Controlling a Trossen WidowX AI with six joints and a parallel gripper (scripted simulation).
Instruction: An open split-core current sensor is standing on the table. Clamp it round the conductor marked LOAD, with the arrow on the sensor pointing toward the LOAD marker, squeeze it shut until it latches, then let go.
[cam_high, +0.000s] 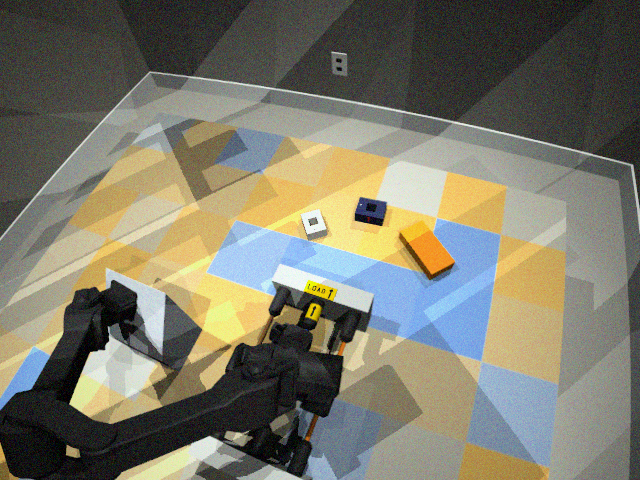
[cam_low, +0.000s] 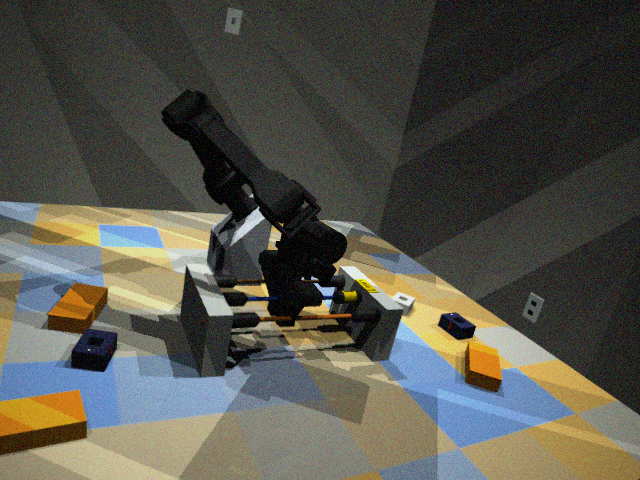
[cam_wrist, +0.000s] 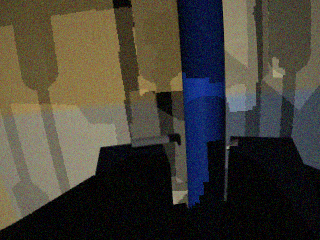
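The blue conductor (cam_low: 255, 298) (cam_wrist: 202, 50) runs between two grey end blocks. Its far end carries a yellow arrow sleeve (cam_high: 312, 311) (cam_low: 349, 296) below the yellow LOAD label (cam_high: 320, 290) (cam_low: 366, 285). My gripper (cam_low: 292, 305) is low over the middle of this conductor, shut on the black split-core sensor (cam_wrist: 265, 170). In the wrist view the sensor's dark halves stand on both sides of the blue conductor, with a gap visible above. The sensor's arrow and latch cannot be made out; the arm hides the sensor in the top view.
Orange conductors (cam_high: 342, 348) (cam_low: 289, 318) run close on both sides. Grey end blocks (cam_high: 361, 304) (cam_low: 217, 330) bound them. Beyond the LOAD end are a white block (cam_high: 321, 232), a navy block (cam_high: 370, 211) and an orange block (cam_high: 429, 253). More blocks lie past the other end.
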